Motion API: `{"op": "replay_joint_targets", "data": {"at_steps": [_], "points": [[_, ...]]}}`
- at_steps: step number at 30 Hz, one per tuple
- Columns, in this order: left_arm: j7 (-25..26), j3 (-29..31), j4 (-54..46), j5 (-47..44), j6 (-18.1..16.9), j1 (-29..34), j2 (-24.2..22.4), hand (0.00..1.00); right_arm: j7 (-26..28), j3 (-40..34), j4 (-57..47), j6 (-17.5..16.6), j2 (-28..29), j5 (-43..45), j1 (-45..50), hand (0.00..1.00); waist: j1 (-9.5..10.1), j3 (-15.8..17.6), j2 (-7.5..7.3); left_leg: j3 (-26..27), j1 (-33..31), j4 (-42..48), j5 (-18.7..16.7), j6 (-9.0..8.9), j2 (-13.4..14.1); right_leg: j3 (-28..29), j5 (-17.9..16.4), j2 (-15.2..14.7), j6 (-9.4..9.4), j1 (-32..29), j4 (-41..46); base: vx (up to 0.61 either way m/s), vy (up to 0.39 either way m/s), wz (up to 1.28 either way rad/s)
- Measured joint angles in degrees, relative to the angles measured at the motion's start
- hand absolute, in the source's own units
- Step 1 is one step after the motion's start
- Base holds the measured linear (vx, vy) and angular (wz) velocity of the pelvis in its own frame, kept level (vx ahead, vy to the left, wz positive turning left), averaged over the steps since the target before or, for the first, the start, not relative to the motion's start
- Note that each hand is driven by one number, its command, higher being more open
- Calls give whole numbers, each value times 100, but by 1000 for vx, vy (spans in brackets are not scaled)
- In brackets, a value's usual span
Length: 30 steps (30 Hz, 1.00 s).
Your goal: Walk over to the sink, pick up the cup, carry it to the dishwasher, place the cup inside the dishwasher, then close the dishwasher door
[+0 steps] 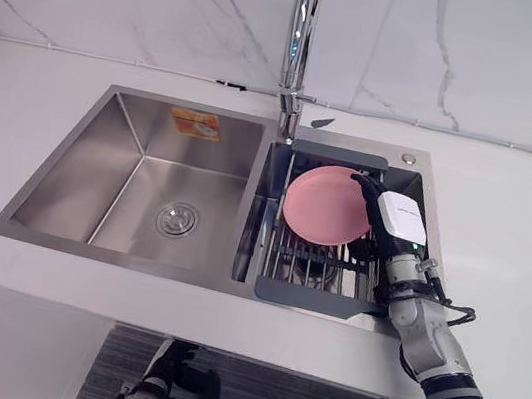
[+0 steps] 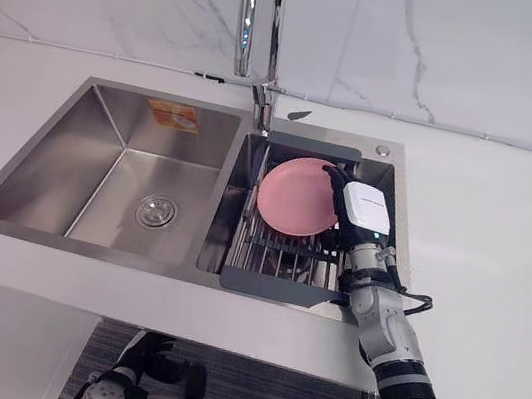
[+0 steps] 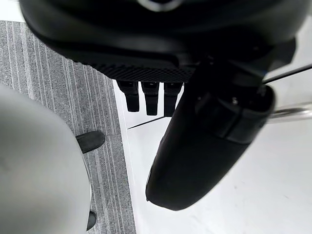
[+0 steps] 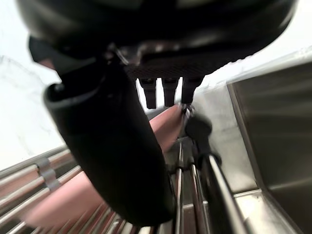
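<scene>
Over the sink's (image 1: 81,155) right basin, right hand (image 4: 117,146) spread wide, thumb above a pink plate (image 1: 326,204) in the drying rack (image 1: 316,297); nothing gripped. Target reads as plate, not cup. Risk: pinching the thin rim could tip it or skid it along the bars. Left hand (image 3: 195,146) relaxed, hanging low.

My right robot hand (image 1: 394,220) stretched from five o'clock toward eleven, fingers straight, thumb apart; my left robot hand (image 3: 200,146) hung at seven o'clock, fingers relaxed.
</scene>
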Motion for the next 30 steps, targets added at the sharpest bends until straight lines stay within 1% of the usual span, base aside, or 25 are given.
{"op": "replay_joint_targets", "data": {"at_steps": [3,4,5,7,10,14,17,19,25,28,30], "points": [[7,-11,-1,-5,-8,-6,7,90,-4,7,129,1,1,7,-125,90,0,21,-6,-4,-5,-1,4,-3,-1,-4,0,0,0,-1,5,0,-4,1],[14,-11,1,-6,-6,-9,7,90,-25,12,165,1,9,8,-135,30,0,25,-7,-4,-5,-2,9,-4,-1,-4,0,0,0,-1,9,-33,-11,0],[15,-11,2,-31,-7,-12,7,90,-35,18,189,1,14,12,-159,30,0,35,-7,-4,-5,-2,11,-6,0,-4,-1,0,1,-8,9,-48,-10,0],[66,-6,-1,-120,-15,-66,13,90,-135,23,269,20,13,18,-328,30,0,173,-7,-3,-10,-4,34,-6,6,-6,-8,4,10,-20,12,-67,-9,-1],[138,24,31,-191,18,-135,25,90,-295,-20,272,52,1,29,-456,30,-1,240,-29,-6,-101,-4,57,-18,16,-21,-8,13,9,-113,25,-66,-2,0],[272,35,26,-353,36,-138,33,90,-340,-99,272,123,4,51,-652,30,39,265,-62,-51,-122,-4,59,-17,-4,-70,-9,-6,10,-114,29,-19,0,7],[311,35,18,-387,38,-148,55,90,-350,-128,233,63,-53,53,-657,30,26,299,-122,-61,-128,-3,77,9,-9,-83,-9,-10,10,-114,30,1,0,2],[312,35,17,-387,38,-149,61,90,-347,-126,180,60,-23,127,-648,30,23,304,-131,-59,-128,-3,76,8,-6,-83,-8,-8,10,-113,32,0,0,0],[315,44,6,-385,39,-151,69,90,-303,-282,-116,62,34,275,-443,30,25,321,-158,-56,-124,-2,76,6,3,-79,-8,-4,10,-105,54,0,0,0],[315,136,2,-376,65,-152,69,90,-276,-400,-499,66,99,322,-127,30,23,322,-161,-46,-101,4,61,-15,4,-64,-8,-7,10,-104,85,0,0,0],[333,153,4,-376,102,-152,68,90,-242,-531,-912,64,183,565,214,30,15,322,-161,-37,-77,27,52,-28,11,-35,-8,-6,10,-88,92,2,-1,-4]]}}
